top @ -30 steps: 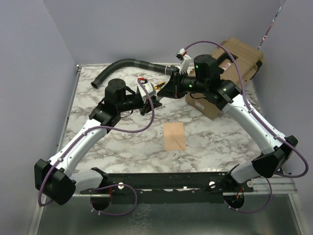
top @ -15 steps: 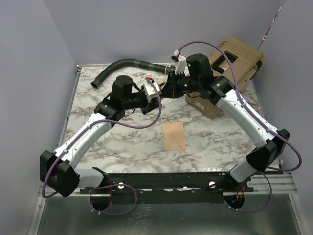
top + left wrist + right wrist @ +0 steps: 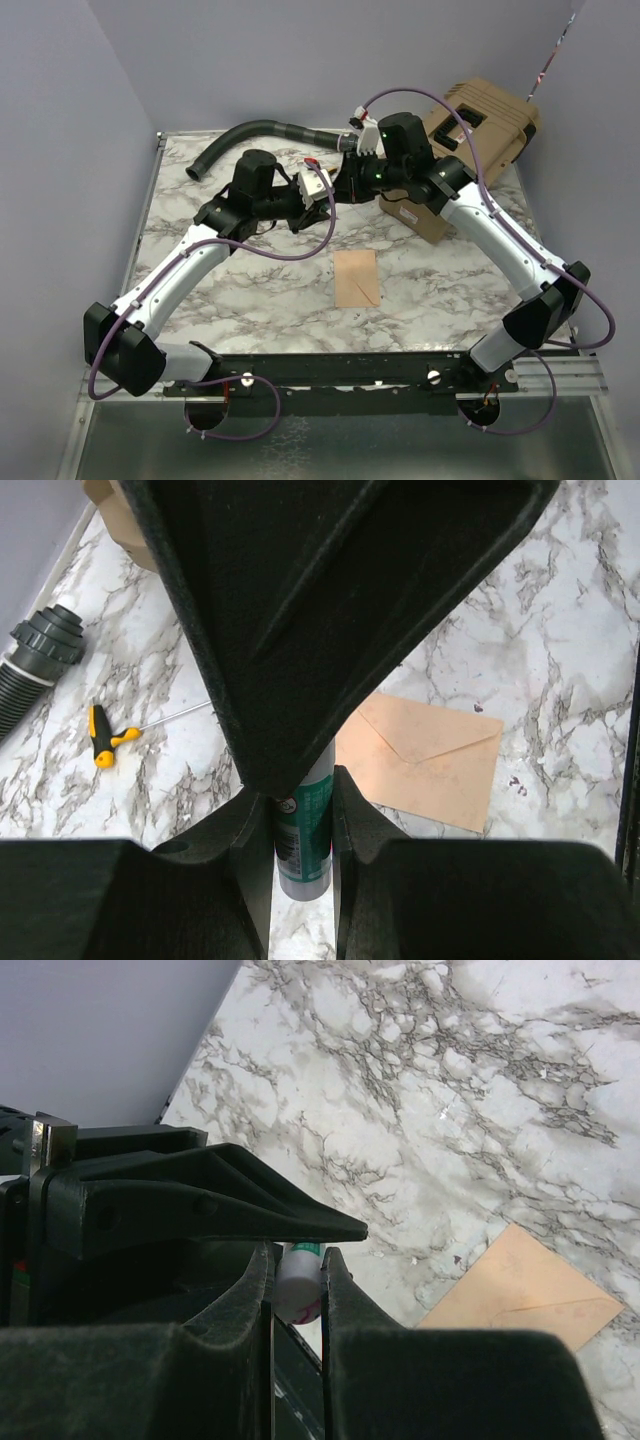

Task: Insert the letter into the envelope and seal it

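I have my left hand (image 3: 302, 818) and right hand (image 3: 297, 1272) both clamped on a green-and-white glue stick (image 3: 303, 865), raised clear of the peach paper envelope (image 3: 356, 279) lying flat on the marble surface (image 3: 262, 300).

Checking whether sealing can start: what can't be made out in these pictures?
- The letter: in no view. The envelope has its flap folded over, so its inside is hidden.
- The glue stick: in the left wrist view its upper end is behind the right claw, and its label is too small.
- Top view: the grip on the stick is dark and too small.
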`<action>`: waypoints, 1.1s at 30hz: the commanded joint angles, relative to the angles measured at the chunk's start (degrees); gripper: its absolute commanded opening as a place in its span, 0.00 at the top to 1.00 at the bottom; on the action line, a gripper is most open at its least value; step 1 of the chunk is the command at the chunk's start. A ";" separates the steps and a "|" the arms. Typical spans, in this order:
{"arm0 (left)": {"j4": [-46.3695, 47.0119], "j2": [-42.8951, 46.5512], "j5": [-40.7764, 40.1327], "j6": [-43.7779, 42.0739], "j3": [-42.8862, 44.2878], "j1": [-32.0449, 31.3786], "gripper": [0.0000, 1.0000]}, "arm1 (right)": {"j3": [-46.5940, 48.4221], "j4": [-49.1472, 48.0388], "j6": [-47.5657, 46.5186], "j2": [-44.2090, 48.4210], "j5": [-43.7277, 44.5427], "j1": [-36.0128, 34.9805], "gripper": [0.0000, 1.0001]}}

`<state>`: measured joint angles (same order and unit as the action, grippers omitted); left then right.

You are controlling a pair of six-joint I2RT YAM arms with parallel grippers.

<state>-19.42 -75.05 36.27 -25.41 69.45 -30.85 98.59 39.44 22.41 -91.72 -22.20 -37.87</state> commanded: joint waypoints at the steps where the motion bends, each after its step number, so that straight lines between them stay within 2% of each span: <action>1: 10.13 1.31 6.98 -1.05 5.62 -1.55 1.00 | -5.58 1.99 4.07 -1.15 -7.75 -1.98 0.99; 4: 11.84 2.31 7.81 0.13 6.04 -1.90 1.00 | -6.88 3.93 4.08 -1.75 -7.44 -3.30 0.99; 16: 20.58 2.28 9.36 4.73 6.29 -2.28 1.00 | -21.55 -6.30 11.97 1.93 -4.71 -7.13 0.99; 21: 21.70 2.36 8.90 4.15 7.28 -2.34 1.00 | -23.37 -5.84 12.11 0.35 -1.16 -9.98 0.99; 33: 23.57 2.40 7.18 3.46 6.12 -2.21 1.00 | -28.96 -7.81 16.53 -1.13 0.16 -11.88 0.99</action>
<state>-31.27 -75.85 34.26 -21.91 69.63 -30.76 75.50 17.67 36.38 -86.02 -15.05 -42.61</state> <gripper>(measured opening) 0.235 0.134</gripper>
